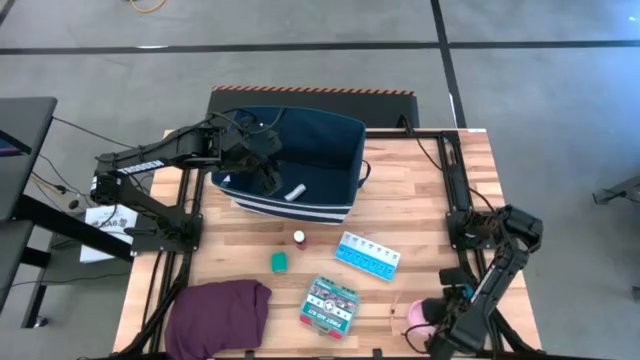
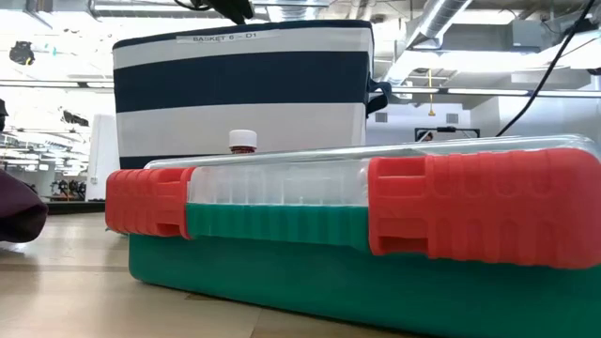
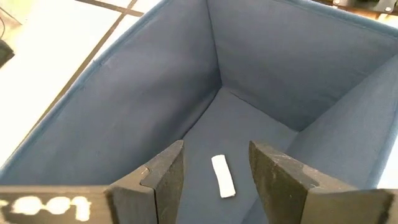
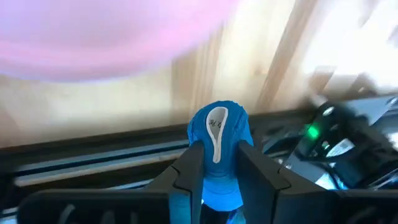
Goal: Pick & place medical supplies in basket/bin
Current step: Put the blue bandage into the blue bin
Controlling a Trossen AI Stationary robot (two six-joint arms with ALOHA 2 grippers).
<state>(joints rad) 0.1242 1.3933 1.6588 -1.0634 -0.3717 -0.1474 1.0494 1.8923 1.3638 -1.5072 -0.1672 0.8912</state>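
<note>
The navy-blue bin stands at the table's far side, and the white tube lies on its floor. My left gripper hovers open above the bin's inside, over the tube. On the table rest the white-capped vial, the green block, the light-blue pill organizer, the green-white flat box and the pink tape roll. My right gripper is at the table's near right edge beside the tape roll, shut on a blue block. My right gripper pinches the blue block between its two fingers. The block's rounded end, with a white oval mark, sticks out past the fingertips. Whether the block touches the table cannot be told.
A purple cloth lies at the near left corner. Black frame rails run along the table's near edge and both sides. In the low view the flat box fills the foreground, with the vial and bin behind it.
</note>
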